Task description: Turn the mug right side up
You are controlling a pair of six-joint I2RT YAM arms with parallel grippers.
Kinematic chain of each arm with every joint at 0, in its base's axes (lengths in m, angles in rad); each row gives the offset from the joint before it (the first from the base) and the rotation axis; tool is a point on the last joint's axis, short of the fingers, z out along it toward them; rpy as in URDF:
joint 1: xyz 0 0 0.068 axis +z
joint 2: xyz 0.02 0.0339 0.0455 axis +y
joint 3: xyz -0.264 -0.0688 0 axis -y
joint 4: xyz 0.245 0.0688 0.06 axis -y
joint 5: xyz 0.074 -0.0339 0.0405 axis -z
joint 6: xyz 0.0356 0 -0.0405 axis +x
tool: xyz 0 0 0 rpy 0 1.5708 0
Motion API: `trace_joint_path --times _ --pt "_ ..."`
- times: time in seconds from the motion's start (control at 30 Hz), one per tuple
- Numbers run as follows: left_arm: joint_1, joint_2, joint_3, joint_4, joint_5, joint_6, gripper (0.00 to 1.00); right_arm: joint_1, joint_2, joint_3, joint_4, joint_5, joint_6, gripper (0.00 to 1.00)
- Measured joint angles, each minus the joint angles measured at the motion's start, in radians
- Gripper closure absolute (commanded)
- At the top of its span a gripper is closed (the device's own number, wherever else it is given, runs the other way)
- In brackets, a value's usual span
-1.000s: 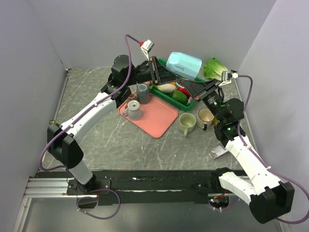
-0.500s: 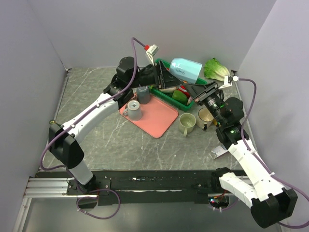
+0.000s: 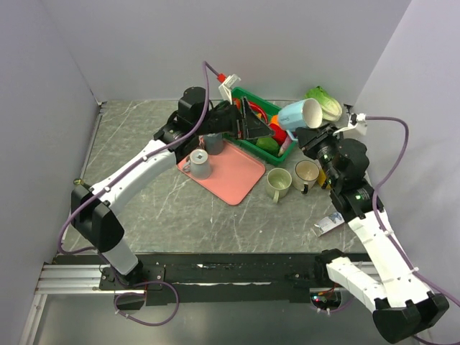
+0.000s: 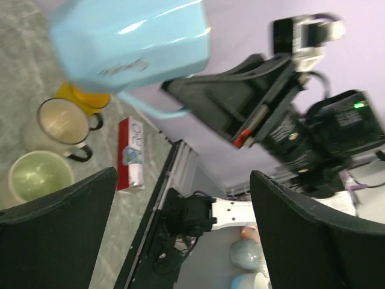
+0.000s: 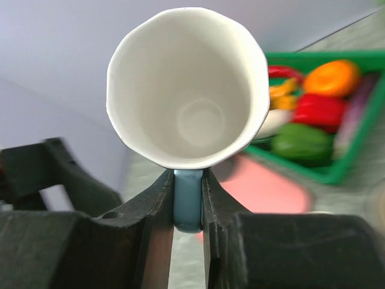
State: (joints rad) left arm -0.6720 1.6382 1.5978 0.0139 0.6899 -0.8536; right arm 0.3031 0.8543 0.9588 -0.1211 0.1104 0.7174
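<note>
The right claw [image 5: 188, 180] is clamped narrow on the handle of the light blue mug [image 5: 192, 114], holding it in the air well above the counter [image 3: 144, 187]. I think it grips the handle so that the body stays free and turning the wrist swings the whole cup round. At the moment the mug lies roughly on its side, with its white inside facing back along the claw towards the wrist. By my reckoning it is partway to upright and has yet to be set down.

The left claw [image 4: 183, 180] stands wide with nothing in it, its fingers spread on either side of empty air. The mug is just beyond it and above. It looks to me to be keeping clear so the other arm can do the turning.

I count six mugs. One is in the right claw. A green mug [image 3: 277, 183] and a cream mug [image 3: 307, 172] sit mouth-up on the counter below that claw, with a yellow one beside them. Two grey mugs [image 3: 199, 164] are under the left arm, behind its claw, on the one pink tray [image 3: 241, 176]; the nearer one is bottom-up.

One green bin [image 5: 295, 58] of vegetables lies beneath both claws. There is a head of lettuce [image 3: 329, 106] beyond the right claw and a small carton [image 3: 327, 224] back towards its base.
</note>
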Motion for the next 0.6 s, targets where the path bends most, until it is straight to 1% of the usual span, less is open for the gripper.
trace_joint_path --times 0.17,0.3,0.43,0.6 --pt "0.0 -0.036 -0.007 -0.121 -0.079 0.083 0.04 -0.036 -0.001 0.083 -0.111 0.108 -0.197 1.0" --pt "0.0 -0.071 -0.015 -0.209 -0.148 0.151 0.04 -0.134 -0.007 0.118 -0.173 0.169 -0.346 1.0" --pt "0.001 -0.079 -0.017 -0.29 -0.204 0.206 0.04 -0.251 -0.007 0.124 -0.241 0.215 -0.452 1.0" --pt "0.009 -0.077 -0.017 -0.399 -0.253 0.254 0.04 -0.336 0.005 0.124 -0.328 0.286 -0.544 1.0"
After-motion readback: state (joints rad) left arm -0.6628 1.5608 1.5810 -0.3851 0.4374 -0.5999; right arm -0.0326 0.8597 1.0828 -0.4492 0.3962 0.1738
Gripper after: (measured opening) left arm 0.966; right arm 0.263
